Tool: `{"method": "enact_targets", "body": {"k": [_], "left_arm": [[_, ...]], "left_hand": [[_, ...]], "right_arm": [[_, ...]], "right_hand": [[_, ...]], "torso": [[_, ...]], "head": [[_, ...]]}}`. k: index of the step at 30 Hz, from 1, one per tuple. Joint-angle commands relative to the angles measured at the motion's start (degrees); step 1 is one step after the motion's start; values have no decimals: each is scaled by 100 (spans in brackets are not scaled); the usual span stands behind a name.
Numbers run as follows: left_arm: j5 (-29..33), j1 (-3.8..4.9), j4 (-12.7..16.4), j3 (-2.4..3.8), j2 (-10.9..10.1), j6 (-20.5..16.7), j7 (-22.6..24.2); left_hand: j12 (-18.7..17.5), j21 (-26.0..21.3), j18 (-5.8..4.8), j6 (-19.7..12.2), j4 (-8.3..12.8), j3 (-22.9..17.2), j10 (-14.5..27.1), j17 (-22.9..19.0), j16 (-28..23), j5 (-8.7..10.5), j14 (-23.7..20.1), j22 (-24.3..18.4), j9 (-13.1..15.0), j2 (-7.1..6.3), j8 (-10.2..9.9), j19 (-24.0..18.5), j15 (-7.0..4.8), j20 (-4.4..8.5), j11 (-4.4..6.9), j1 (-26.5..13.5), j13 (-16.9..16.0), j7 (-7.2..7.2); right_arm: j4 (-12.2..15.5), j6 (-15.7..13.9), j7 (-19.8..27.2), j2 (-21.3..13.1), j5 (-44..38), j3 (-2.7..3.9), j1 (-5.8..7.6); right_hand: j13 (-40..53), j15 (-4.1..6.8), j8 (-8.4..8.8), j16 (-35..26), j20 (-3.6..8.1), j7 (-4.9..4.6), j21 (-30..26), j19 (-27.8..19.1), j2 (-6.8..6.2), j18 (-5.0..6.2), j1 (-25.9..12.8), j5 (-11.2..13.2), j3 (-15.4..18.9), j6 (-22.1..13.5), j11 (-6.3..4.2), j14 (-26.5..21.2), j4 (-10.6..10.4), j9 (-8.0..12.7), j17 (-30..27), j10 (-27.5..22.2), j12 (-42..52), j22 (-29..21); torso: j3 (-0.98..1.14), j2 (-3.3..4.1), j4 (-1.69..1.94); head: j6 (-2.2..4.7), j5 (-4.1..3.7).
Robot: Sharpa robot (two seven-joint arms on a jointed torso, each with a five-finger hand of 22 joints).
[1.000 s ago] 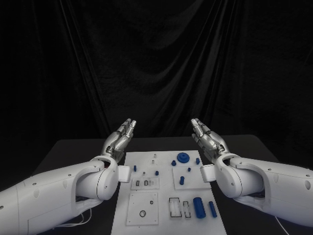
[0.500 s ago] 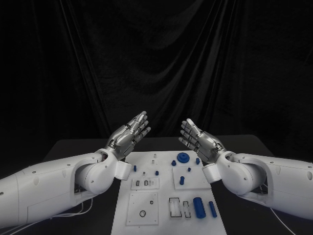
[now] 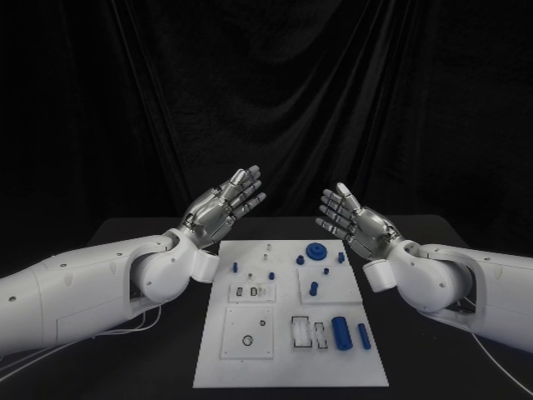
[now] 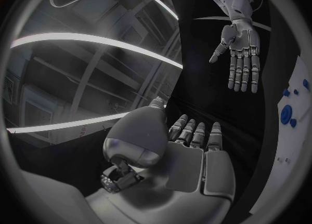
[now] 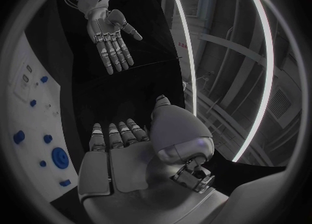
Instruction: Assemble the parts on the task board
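The white task board (image 3: 293, 371) lies in the middle of the black table. Several blue parts lie on it: a round gear (image 3: 315, 249) at the far end, small pegs (image 3: 315, 288) in the middle, two cylinders (image 3: 340, 329) near the front right. My left hand (image 3: 226, 207) is raised above the board's far left corner, fingers straight and apart, holding nothing. My right hand (image 3: 351, 220) is raised above the far right corner, palm toward the left one, also holding nothing. The left wrist view shows the right hand (image 4: 239, 52), and the right wrist view shows the left hand (image 5: 111, 37).
The black table (image 3: 146, 350) extends on both sides of the board. A black curtain (image 3: 291, 100) hangs behind it. The board's edge with blue parts shows in the left wrist view (image 4: 289, 125) and in the right wrist view (image 5: 36, 120).
My left hand has risen, my right hand has barely moved from its place, and both have turned from edge-on to palms facing each other. The camera has tilted, so the board now shows whole.
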State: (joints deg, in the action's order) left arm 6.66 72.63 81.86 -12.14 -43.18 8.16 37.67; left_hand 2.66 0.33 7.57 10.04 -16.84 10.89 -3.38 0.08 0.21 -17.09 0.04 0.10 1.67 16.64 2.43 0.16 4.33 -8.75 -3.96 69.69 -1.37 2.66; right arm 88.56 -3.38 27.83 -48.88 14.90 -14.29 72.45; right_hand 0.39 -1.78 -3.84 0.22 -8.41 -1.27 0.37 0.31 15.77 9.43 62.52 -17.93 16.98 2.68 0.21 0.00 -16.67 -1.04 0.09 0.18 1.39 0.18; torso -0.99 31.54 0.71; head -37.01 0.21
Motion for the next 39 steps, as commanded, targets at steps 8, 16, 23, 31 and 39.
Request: {"method": "enact_targets", "body": {"k": [8, 16, 23, 31, 39], "left_arm": [[-450, 0, -4, 6, -99, 186, 547], [-757, -1, 120, 6, -366, -107, 673], [-809, 2, 393, 6, -794, -385, 690], [-852, 42, 528, 7, -947, -556, 723], [-879, 135, 668, 7, -1079, -679, 812]], "left_hand": [[460, 98, 260, 462, 25, -66, -116, 63, 165, -537, 110, 84, 54, -22, 186, 177, 176, -395, -82, 503, -47, 238], [980, 402, 285, 1094, 130, -260, -236, 151, 566, -1199, 428, 229, 143, -111, 480, 678, 400, -755, -224, 1063, -92, 321], [1440, 686, 269, 1460, 358, -598, -467, 253, 1195, -1619, 1002, 335, 173, -273, 655, 1170, 605, -781, -345, 1410, -135, 331], [1594, 673, 269, 1644, 403, -750, -556, 245, 1233, -1779, 1003, 314, 190, -345, 739, 1154, 565, -764, -421, 1477, -148, 356], [1719, 667, 268, 1770, 413, -822, -651, 246, 1267, -1827, 1024, 305, 202, -391, 795, 1146, 573, -767, -491, 1494, -162, 366]], "right_arm": [[40, 488, -69, -92, -105, 11, 3], [118, 343, -118, -341, -615, 11, 47], [339, 51, -314, -621, -1212, 11, 259], [435, -246, -646, -851, -1669, 11, 715], [506, -1248, -1368, -863, -3631, 11, 1008]], "right_hand": [[57, -449, -295, 31, -372, -162, 62, 87, 15, 59, 221, -32, 58, 73, 225, 22, -1, -46, 19, 41, 273, 55], [268, -1012, -1494, 1306, -821, -526, 948, 1536, -327, -7, 1648, -949, -252, 795, 723, 921, 490, -222, 336, 509, 1742, 486], [324, -1168, -1848, 2486, -830, -561, 1577, 3066, -527, -191, 2203, -878, -277, 1131, 892, 2294, 787, -220, 430, 724, 2985, 681], [338, -1153, -2075, 2687, -816, -586, 1653, 3606, -586, -149, 2557, -869, -311, 1367, 960, 2830, 1062, -235, 378, 908, 3772, 628], [308, -900, -2493, 2991, -747, -738, 2034, 4705, -700, 79, 2387, -660, -202, 2147, 1216, 3982, 1031, -271, 413, 1756, 4146, 727]], "torso": [[1, -30, 114], [-38, 10, 53], [-52, 58, 61], [-73, 162, 143], [-105, 282, 211]], "head": [[-187, -113], [-595, -7], [-838, 99], [-1199, 147], [-1299, 50]]}}
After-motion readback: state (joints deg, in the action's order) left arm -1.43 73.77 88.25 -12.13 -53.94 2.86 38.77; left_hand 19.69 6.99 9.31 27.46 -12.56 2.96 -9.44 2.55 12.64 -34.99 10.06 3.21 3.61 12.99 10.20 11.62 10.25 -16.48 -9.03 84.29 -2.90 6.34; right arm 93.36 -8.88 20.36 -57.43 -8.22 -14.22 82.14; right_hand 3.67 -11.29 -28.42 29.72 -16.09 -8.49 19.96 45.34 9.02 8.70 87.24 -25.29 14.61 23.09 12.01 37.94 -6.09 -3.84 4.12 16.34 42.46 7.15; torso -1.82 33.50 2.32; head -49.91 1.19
